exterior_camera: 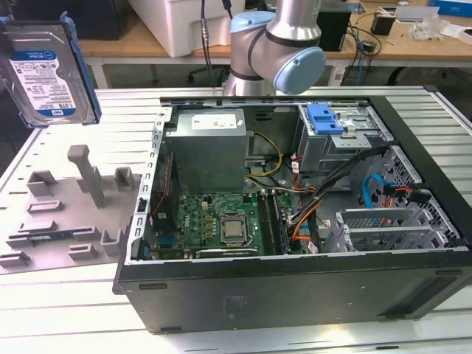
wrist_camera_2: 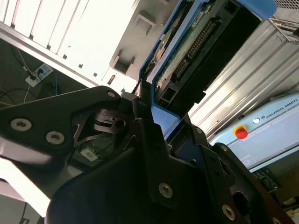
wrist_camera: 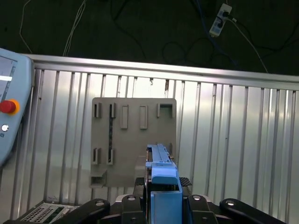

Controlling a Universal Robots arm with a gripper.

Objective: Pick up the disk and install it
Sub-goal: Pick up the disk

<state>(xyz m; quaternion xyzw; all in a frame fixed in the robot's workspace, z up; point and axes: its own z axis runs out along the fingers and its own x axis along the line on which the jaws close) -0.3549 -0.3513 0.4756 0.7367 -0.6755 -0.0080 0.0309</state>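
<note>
1. Gripper (wrist_camera_2: pixel 161 116): clenched on the disk (wrist_camera_2: pixel 201 42). In the second wrist view its black fingers (wrist_camera_2: pixel 145 126) press the blue carrier edge from both sides.
2. Disk, exterior view (exterior_camera: pixel 48 70): held in the air at the exterior view's left, above the grey holder plate (exterior_camera: pixel 74 214) and not touching it. It stands nearly upright and slightly tilted, with the blue-and-white label towards the camera. It is well apart from the computer case (exterior_camera: pixel 295 295).
3. Disk, second wrist view: the underside shows, with a green circuit board and a black connector strip inside the blue frame.
4. Disk, first wrist view (wrist_camera: pixel 161 161): seen edge-on between the black gripper parts (wrist_camera: pixel 163 200), with the holder plate (wrist_camera: pixel 133 126) below it on the ribbed metal table (wrist_camera: pixel 233 140).
5. Holder plate: flat and grey, with upright posts and slots, lying on the table (exterior_camera: pixel 44 310) just beside the case, at the exterior view's left.
6. Computer case: lying on its side with the cover off. Inside are a green circuit board (exterior_camera: pixel 214 221), a grey metal box (exterior_camera: pixel 206 147), loose cables and a small blue bracket (exterior_camera: pixel 323 118) on the drive cage.
7. Arm (exterior_camera: pixel 284 44): grey tube and pale blue joint caps, behind the case.
8. Control pendant (wrist_camera: pixel 11 116): pale grey with a red button (wrist_camera: pixel 7 106), at the table edge.
</note>
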